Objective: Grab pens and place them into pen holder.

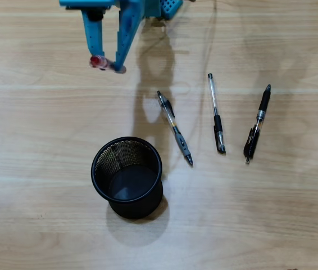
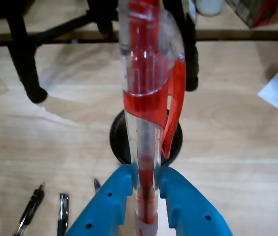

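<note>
Pincer [image 2: 146, 189]: clamped on the red pen [image 2: 149, 98], raised above the desk [image 1: 35, 169].
Pen holder [image 1: 127, 177]: upright on desk, empty.
Other pens: grey-and-yellow pen [image 1: 175, 127], two black pens [image 1: 217, 115] [image 1: 257, 124], lying right of holder in overhead view.

— How many pens do you count?
— I count four: one red-and-clear pen [image 1: 104, 64] beyond the pen holder [image 1: 127, 177], plus the grey-and-yellow pen [image 1: 175, 127] and two black-and-clear pens [image 1: 216, 115] [image 1: 257, 124] right of it.
— Holders?
— I see one.
</note>
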Controlling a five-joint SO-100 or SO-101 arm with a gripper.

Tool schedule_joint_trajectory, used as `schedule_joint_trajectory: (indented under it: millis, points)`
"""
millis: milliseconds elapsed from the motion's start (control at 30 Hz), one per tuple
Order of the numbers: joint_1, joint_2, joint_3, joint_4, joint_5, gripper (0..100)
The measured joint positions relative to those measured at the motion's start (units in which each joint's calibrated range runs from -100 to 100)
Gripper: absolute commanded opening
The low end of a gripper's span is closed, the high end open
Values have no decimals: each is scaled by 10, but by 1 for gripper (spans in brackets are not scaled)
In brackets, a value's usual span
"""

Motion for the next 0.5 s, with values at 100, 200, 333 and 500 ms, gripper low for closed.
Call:
schedule_joint_trajectory:
  millis: [100,200,333,500]
  points:
    - [-6,0,0,-51,0,2]
    - [-2,-2,20,-127,0,2]
    - [-11,-3,115,-283,0,2]
    - [-4,-3,257,-497,0,2]
